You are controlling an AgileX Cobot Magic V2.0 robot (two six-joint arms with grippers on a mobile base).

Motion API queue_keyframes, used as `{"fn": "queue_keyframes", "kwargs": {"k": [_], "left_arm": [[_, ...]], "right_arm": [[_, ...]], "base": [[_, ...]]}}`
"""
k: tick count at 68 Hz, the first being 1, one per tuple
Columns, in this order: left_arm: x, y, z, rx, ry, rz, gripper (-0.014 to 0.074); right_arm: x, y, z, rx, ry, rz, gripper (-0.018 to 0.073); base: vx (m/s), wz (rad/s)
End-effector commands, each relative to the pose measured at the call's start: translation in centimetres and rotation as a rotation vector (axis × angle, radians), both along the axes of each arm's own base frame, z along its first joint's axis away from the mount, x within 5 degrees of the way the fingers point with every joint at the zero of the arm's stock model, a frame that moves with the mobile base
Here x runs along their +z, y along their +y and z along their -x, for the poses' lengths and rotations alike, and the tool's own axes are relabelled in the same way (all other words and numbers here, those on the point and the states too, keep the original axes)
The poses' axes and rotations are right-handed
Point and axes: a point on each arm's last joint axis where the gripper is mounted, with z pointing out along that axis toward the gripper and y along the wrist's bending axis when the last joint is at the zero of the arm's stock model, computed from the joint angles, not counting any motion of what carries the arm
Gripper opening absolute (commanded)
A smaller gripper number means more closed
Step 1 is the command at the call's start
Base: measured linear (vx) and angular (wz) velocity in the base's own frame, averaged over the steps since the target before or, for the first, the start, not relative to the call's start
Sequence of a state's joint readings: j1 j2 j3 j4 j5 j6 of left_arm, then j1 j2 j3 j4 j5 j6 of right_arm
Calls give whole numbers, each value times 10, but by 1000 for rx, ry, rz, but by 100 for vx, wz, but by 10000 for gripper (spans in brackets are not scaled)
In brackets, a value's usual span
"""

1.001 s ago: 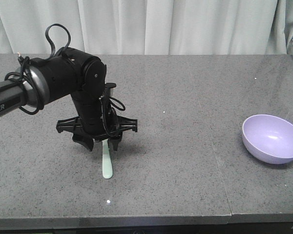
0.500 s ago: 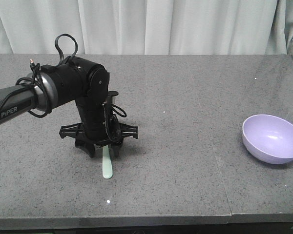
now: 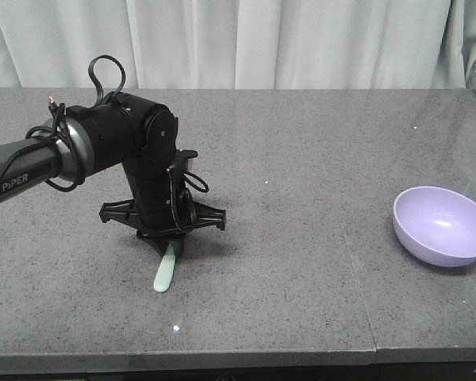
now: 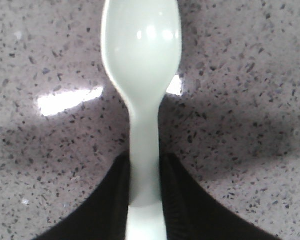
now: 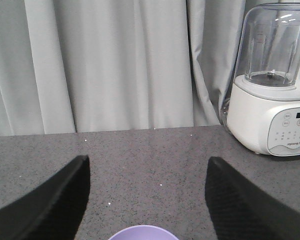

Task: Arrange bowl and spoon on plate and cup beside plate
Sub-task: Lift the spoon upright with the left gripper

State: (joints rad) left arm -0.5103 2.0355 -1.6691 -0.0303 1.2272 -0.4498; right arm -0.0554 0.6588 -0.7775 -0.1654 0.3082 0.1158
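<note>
The pale mint-green spoon (image 3: 164,274) lies low over the grey counter at the left, its handle pinched between the black fingers (image 4: 112,200) of my left gripper (image 3: 169,248), which is shut on it. In the left wrist view the spoon's scoop (image 4: 141,45) points away from the left gripper (image 4: 145,175). The lavender bowl (image 3: 442,225) sits empty at the right edge. My right gripper (image 5: 147,160) hangs open well back on the near side of the bowl, holding nothing. The plate and the cup are out of view.
A white blender with a clear jug (image 5: 272,85) stands at the counter's far right corner. Pale curtains (image 3: 246,40) hang behind the counter. A seam in the counter (image 3: 357,270) runs front to back right of centre.
My left gripper came down a little and shut on the spoon's handle. The spoon's free end swung toward the left. The bowl has not moved.
</note>
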Motion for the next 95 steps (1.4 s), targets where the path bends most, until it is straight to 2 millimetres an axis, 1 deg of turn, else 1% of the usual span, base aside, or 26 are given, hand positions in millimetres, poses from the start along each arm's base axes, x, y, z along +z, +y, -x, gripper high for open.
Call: {"fn": "queue_keyframes", "kwargs": {"k": [1,6,13,20,27,28,33,34,40,42,43,45,53,62,68,76,81,82,89,95], "left_arm": [[24,1,1,-29,-55,32,-8],[29,2,1,-51,-83,30,-8],[46,6,2,-59,-158,26,-8],[74,14,7,-68,-268,26,-8],[110,23,17,-70,-386,50,-8],[118,25,21,-69,-412,60,-8],[146,33,32,-71,-509,83,-8],[154,36,36,-70,-536,89,-8],[189,48,54,-68,-670,124,-8],[202,54,62,-66,-717,135,-8],[205,55,64,-66,-728,138,-8],[223,64,76,-62,-794,144,-8],[260,87,107,-52,-949,136,-8],[286,111,135,-37,-1075,90,-8],[291,124,150,-30,-1122,35,-8],[284,138,164,-2,-1144,-18,-8],[272,144,170,4,-1139,-46,-8],[273,146,174,5,-1151,-48,-8],[251,152,182,12,-1146,-69,-8],[241,159,192,-9,-1171,-91,-8]], "right_arm": [[16,0,1,3,-97,21,488],[16,0,1,3,-97,21,488],[16,0,1,3,-97,21,488],[16,0,1,3,-97,21,488],[16,0,1,3,-97,21,488],[16,0,1,3,-97,21,488],[16,0,1,3,-97,21,488],[16,0,1,3,-97,21,488],[16,0,1,3,-97,21,488],[16,0,1,3,-97,21,488],[16,0,1,3,-97,21,488],[16,0,1,3,-97,21,488],[16,0,1,3,-96,21,488],[16,0,1,3,-96,21,488],[16,0,1,3,-96,21,488],[16,0,1,3,-96,21,488],[16,0,1,3,-96,21,488],[16,0,1,3,-96,21,488],[16,0,1,3,-96,21,488],[16,0,1,3,-97,21,488]], "base": [[0,0],[0,0],[0,0],[0,0],[0,0],[0,0],[0,0],[0,0],[0,0],[0,0],[0,0],[0,0],[0,0],[0,0],[0,0],[0,0],[0,0],[0,0],[0,0],[0,0]]}}
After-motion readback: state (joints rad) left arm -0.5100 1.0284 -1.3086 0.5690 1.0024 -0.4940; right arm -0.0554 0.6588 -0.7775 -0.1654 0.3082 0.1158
